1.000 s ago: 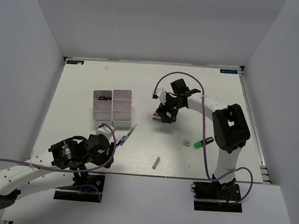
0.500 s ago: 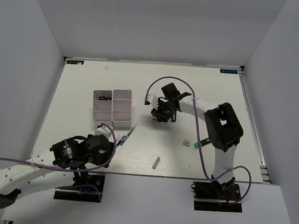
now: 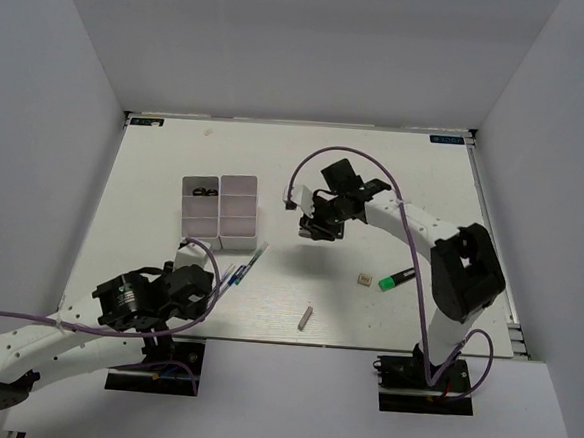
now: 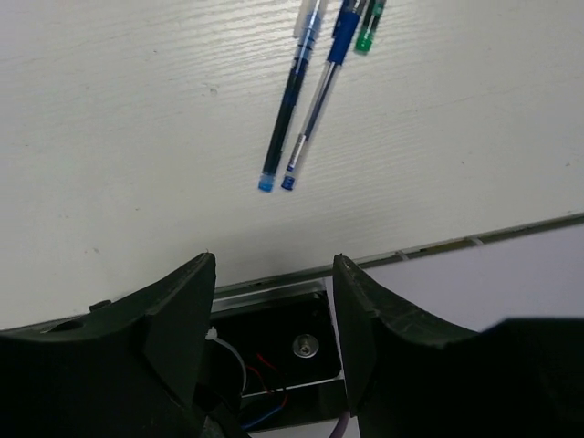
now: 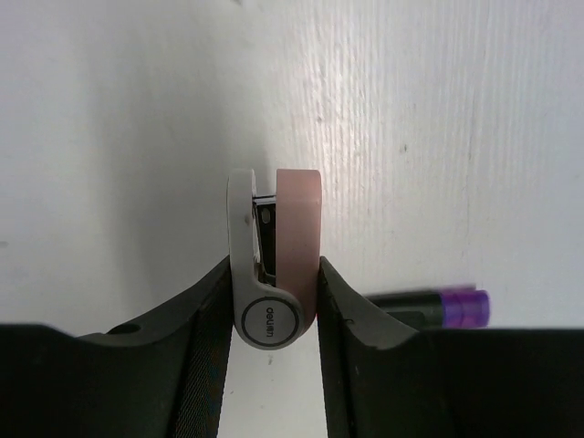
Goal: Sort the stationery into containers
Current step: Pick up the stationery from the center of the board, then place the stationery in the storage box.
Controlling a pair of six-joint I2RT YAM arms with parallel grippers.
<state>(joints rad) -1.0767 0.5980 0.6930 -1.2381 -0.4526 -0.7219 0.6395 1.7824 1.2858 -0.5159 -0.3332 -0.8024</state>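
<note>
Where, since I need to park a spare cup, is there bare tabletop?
Free: the far strip behind the tray and right arm; the middle between the pens and beige cube. Crowded: between the tray's front and the left arm, where the pens lie.

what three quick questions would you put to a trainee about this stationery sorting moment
1. True or false: the right gripper is shut on the pink-white block.
2. Which item already lies in the white tray? A) green highlighter B) scissors C) grey stick
3. Fill in: the left gripper, near the blue pens, has its jaws ____.

Key: 1 true; 2 B; 3 open
</note>
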